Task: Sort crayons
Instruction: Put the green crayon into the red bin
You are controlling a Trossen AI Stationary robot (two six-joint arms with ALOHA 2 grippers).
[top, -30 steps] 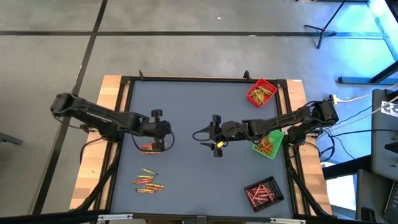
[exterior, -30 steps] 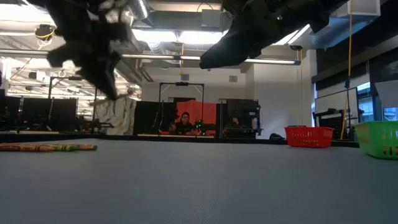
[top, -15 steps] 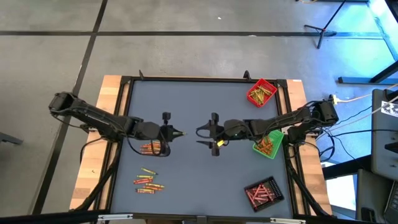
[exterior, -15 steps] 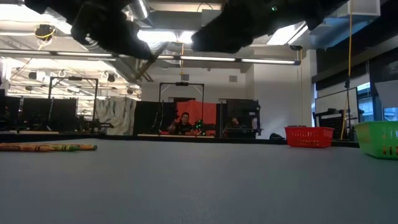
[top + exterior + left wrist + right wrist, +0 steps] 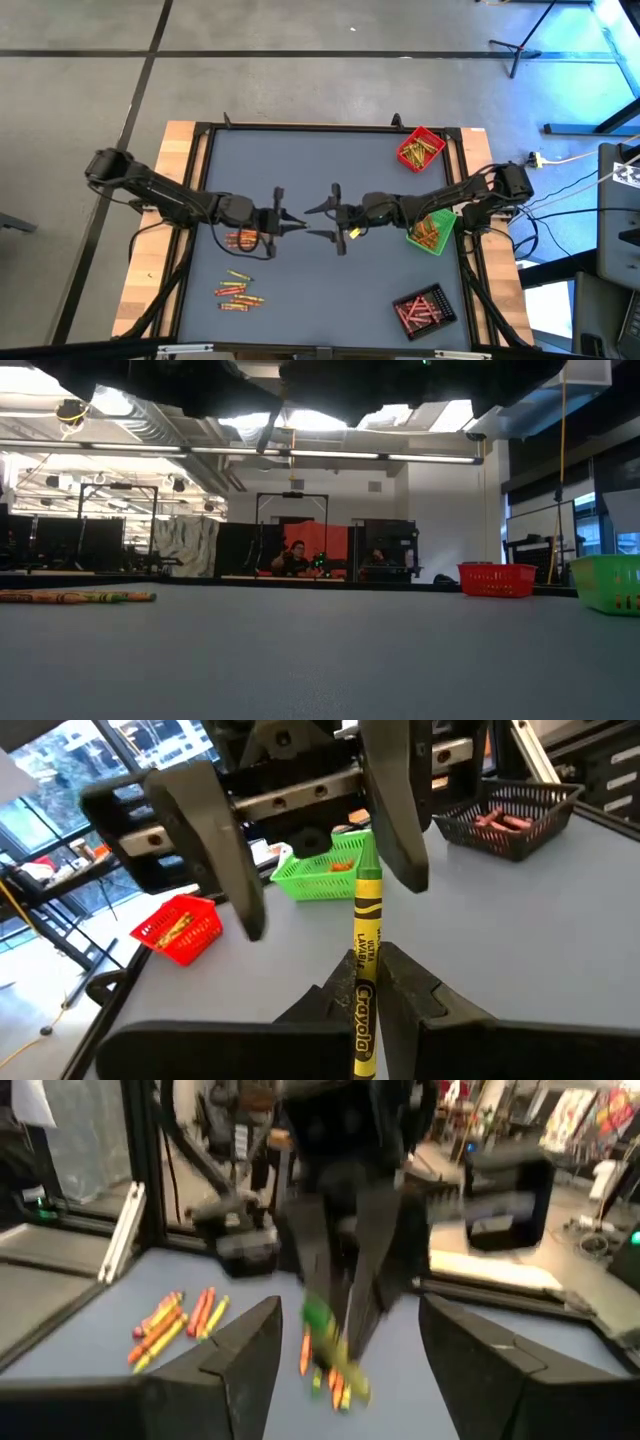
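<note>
My left gripper point(image 5: 297, 223) is over the table's middle, shut on a yellow crayon with a green tip point(image 5: 366, 935). The crayon points toward my right gripper point(image 5: 318, 221), which faces it, open. In the left wrist view the crayon's green tip point(image 5: 368, 870) stands between the right gripper's two fingers point(image 5: 395, 810), close to one; whether it touches I cannot tell. Loose crayons lie flat on the table in two heaps point(image 5: 243, 238) point(image 5: 238, 291) near the left edge. My left gripper pinches the crayon's rear part point(image 5: 362, 1005) between its two fingers. The crayon runs along the fingers and sticks out past their ends toward the table's right. It is about level and lifted clear of the table.
A red tray point(image 5: 419, 148) with crayons stands at the far right, a green tray point(image 5: 432, 230) at the right edge under my right arm, and a black tray point(image 5: 424, 310) at the near right. The low view shows a person point(image 5: 297, 558) in the room behind.
My left gripper has tipped up from pointing down to nearly level and gone toward the table's right, carrying the crayon up to my right gripper. My right gripper has tipped up to level and come a little toward the left.
</note>
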